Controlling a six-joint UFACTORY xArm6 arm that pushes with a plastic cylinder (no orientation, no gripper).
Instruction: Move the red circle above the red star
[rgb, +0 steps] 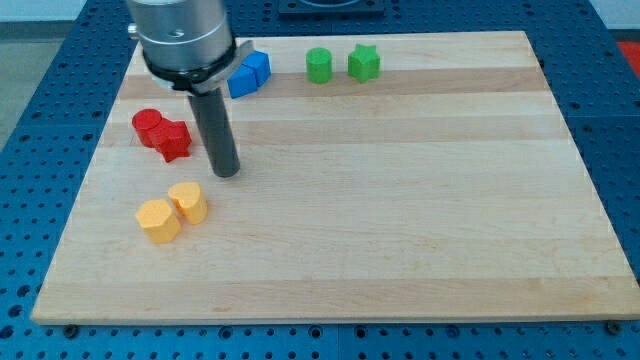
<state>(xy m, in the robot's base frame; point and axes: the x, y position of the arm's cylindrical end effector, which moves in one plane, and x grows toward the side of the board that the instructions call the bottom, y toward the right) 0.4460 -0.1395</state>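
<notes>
Plainly, I have no pincer to open or shut, only my tip (227, 172), just right of the red star (175, 140). Touching it, nearer the desk's (400, 200) left edge, the red circle (149, 125) looks light, stiff, slippery; push its side.
</notes>
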